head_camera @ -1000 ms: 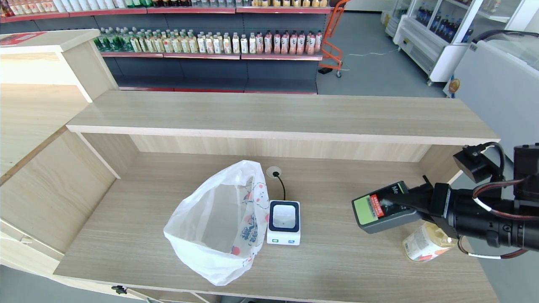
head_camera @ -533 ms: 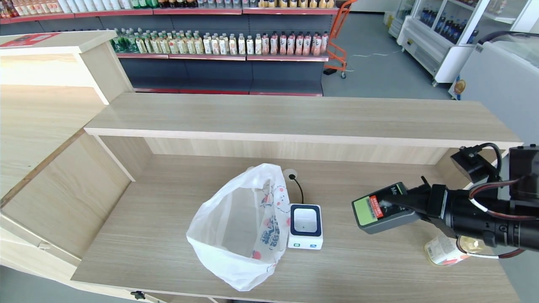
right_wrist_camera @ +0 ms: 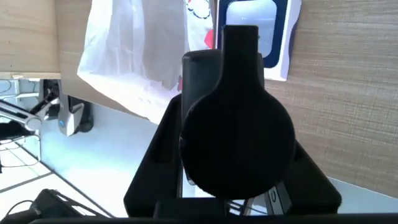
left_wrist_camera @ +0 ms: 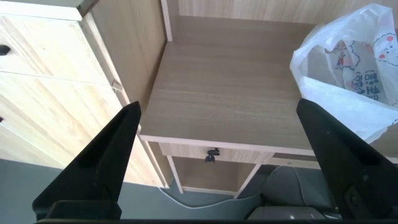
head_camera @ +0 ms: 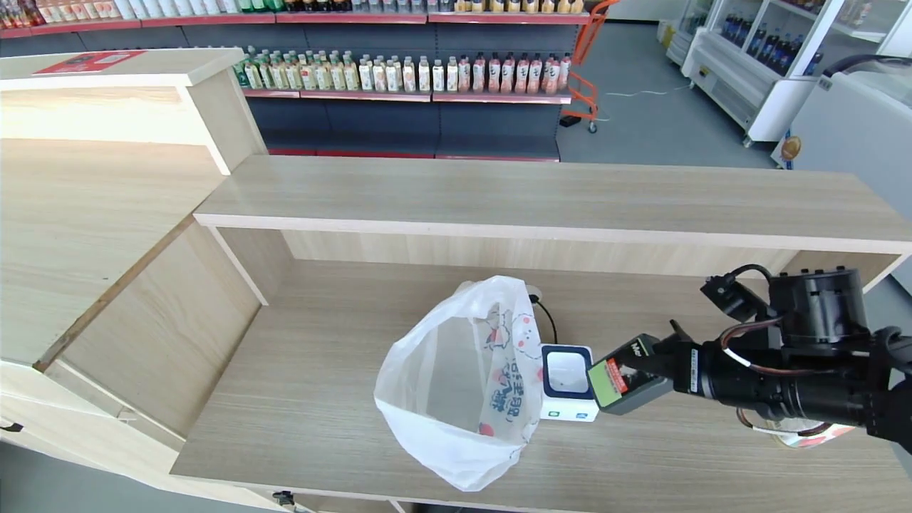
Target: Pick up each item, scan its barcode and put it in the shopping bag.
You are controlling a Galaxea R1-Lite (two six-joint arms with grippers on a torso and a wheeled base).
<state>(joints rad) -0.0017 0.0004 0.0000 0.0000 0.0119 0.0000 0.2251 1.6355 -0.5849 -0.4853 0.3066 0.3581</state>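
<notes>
A white plastic shopping bag (head_camera: 456, 399) stands open on the wooden counter (head_camera: 320, 370). Just right of it sits the white barcode scanner (head_camera: 566, 381), its window facing up. My right gripper (head_camera: 641, 362) is shut on a dark box (head_camera: 625, 376) with a green and red label, held right beside the scanner and slightly above it. In the right wrist view the dark box (right_wrist_camera: 236, 124) hangs over the scanner (right_wrist_camera: 277, 31) next to the bag (right_wrist_camera: 137, 56). My left gripper (left_wrist_camera: 219, 106) is open and holds nothing, off the counter's near edge, left of the bag (left_wrist_camera: 354, 68).
A bottle (head_camera: 805, 433) stands on the counter at the far right, mostly hidden under my right arm. A raised wooden ledge (head_camera: 541, 203) runs along the back. A side wall (head_camera: 164, 320) closes the counter's left end. The scanner's cable (head_camera: 548, 313) runs back.
The head camera has swung left, shifting the whole picture to the right. My right gripper has carried the dark box leftward, from well right of the scanner to right beside it.
</notes>
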